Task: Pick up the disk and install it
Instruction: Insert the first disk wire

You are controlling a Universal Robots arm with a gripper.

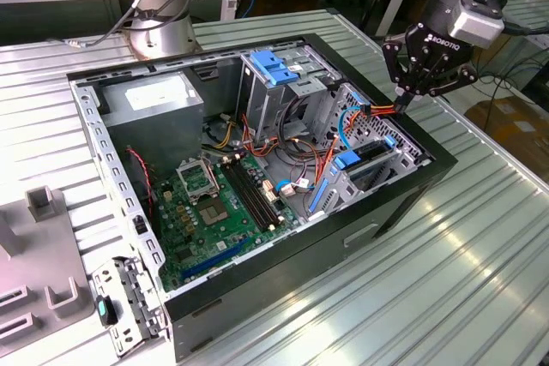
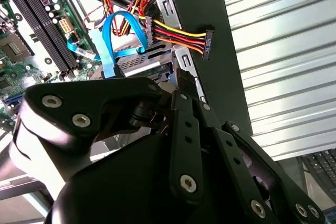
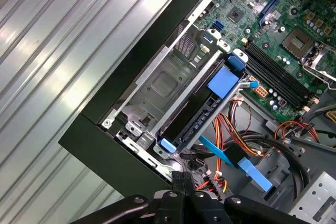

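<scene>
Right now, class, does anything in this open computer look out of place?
Yes: a power connector on red, yellow and black wires lies draped over the case's black rim, near the gripper, plugged into nothing.

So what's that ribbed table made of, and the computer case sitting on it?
The table looks like bare aluminium: pale, ribbed, softly glaring. The computer case seems sheet metal, painted matte black outside; its inner frame is unpainted grey with punched holes. Which metal, I can't tell.
</scene>
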